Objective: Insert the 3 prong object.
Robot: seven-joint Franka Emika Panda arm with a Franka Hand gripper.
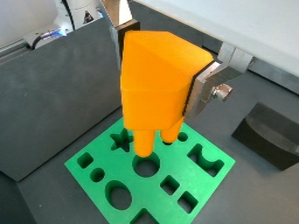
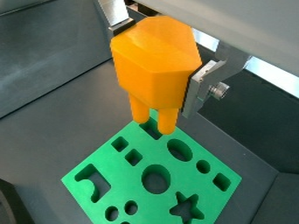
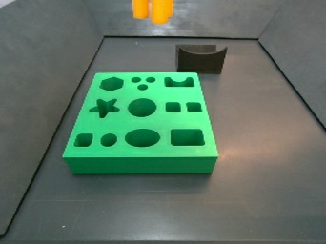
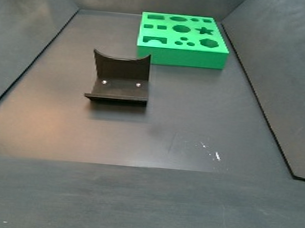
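Observation:
My gripper (image 1: 158, 79) is shut on the 3 prong object (image 1: 158, 66), a bright orange block with its prongs pointing down; both wrist views show it (image 2: 152, 66). A silver finger (image 2: 201, 86) presses its side. It hangs above the green board (image 1: 84, 166), clear of its holes. In a side view only the orange prong tips (image 3: 151, 10) show, at the top edge, high above the board's (image 3: 140, 160) far side. In a side view the board (image 4: 184, 57) lies at the far end and the gripper is out of view.
A dark grey curved block (image 3: 201, 59) stands on the dark floor beyond the board, also seen in a side view (image 4: 118, 81) and a wrist view (image 1: 267, 136). Grey walls (image 3: 51, 86) slope up round the floor.

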